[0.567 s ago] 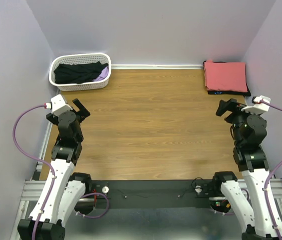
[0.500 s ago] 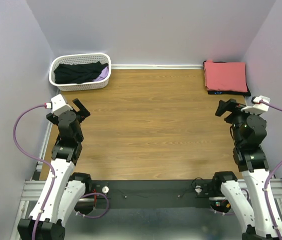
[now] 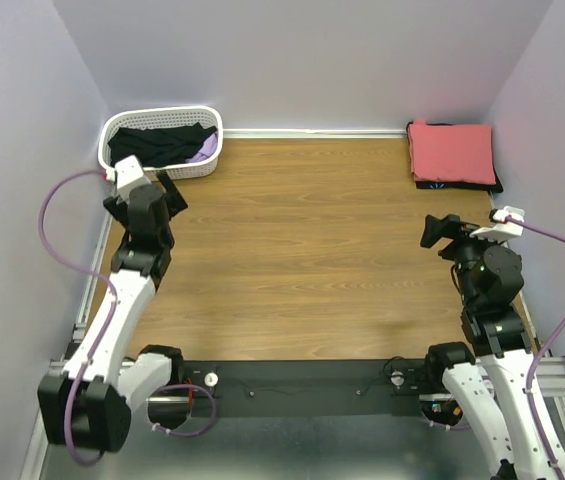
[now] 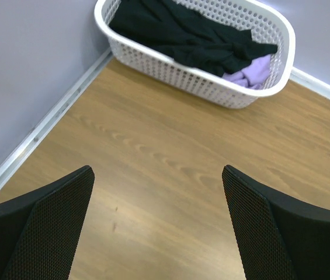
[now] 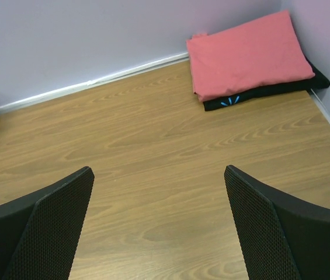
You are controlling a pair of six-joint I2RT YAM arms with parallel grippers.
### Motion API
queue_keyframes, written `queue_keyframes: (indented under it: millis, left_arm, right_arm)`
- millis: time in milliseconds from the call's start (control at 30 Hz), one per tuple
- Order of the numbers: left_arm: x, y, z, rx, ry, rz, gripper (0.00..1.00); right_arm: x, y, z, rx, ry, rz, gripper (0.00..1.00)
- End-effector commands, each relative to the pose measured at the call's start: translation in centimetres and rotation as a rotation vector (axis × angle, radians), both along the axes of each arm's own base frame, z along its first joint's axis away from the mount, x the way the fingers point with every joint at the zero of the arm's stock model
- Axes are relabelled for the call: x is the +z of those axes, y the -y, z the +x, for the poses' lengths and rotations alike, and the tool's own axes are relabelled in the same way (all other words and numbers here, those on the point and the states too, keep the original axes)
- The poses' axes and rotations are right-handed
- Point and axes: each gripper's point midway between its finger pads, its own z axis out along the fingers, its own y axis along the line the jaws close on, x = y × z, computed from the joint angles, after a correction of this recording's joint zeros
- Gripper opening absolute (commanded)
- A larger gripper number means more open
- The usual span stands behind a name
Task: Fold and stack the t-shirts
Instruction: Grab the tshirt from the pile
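The black t-shirt [image 4: 176,35] is bunched in the basket [image 4: 200,81] at the far left corner, stretched along the basket's length. The left gripper [image 4: 157,175] and right gripper [image 5: 159,175] are spread wide, nothing held.

Lighting's soft and even, looks like it comes from overhead, nothing harsh. The counter [image 3: 312,250] has a mild sheen but no real glare, and the shadows on it are just faint smudges. Overhead view is sharp mid-frame, a bit mushy along the bottom edge. The black tee [image 4: 182,35] in the basket [image 4: 211,87] goes nearly flat black, folds barely readable.
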Motion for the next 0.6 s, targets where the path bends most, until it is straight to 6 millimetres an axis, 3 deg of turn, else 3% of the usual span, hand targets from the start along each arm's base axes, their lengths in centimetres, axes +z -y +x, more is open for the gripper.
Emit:
queue_keyframes:
  millis: [0,133,300,333,367,567]
  left_arm:
    - [2.5,0.3,3.3,0.016,0.013,-0.002,0.98]
    - [3.1,0.2,8.6,0.025,-0.062,0.011,0.97]
    - [2.8,-1.8,14.3,0.070,-0.095,0.002,0.95]
    - [4.3,-2.1,15.4,0.078,-0.080,0.001,0.94]
    - [2.0,-2.6,16.8,0.092,-0.135,0.001,0.94]
    - [-0.4,-5.7,22.5,0.137,-0.190,-0.028,0.92]
  right_arm:
    - [0.0,-0.3,-0.4,0.010,0.025,0.009,1.00]
    - [-0.2,-0.6,-0.7,0.016,0.031,0.011,1.00]
    - [-0.5,-1.0,-0.7,0.034,0.028,0.008,1.00]
    - [-0.5,-0.9,-0.7,0.028,0.030,0.010,1.00]
    - [-0.4,-0.9,-0.7,0.025,0.030,0.011,1.00]
    - [-0.8,-1.1,-0.6,0.033,0.018,0.009,1.00]
